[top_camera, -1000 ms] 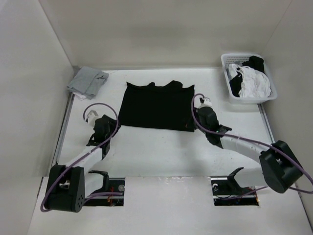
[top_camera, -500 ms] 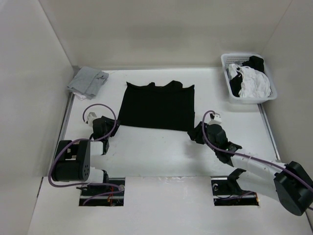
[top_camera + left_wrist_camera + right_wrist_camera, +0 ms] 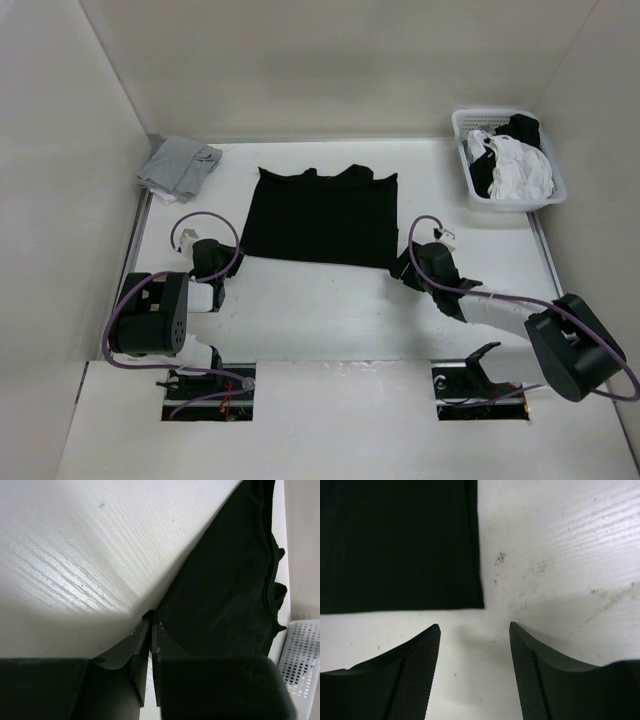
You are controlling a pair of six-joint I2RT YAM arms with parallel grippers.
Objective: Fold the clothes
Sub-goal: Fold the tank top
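White table (image 3: 320, 310), walled. Item: the clothes (image 3: 320, 215), black, flat at centre-rear. State: left gripper (image 3: 150, 621) pressed together on near-left corner; right gripper (image 3: 475, 630) spread, just short of near-right corner. Step: gripping 2 near corners. Next, likely: right advances and closes.

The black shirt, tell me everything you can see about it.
The black shirt is plain, soft-looking fabric. It lies flat in a rough rectangle on the white table, with an uneven far edge. The shut left gripper meets its near left corner. The open right gripper sits just short of its near right corner.
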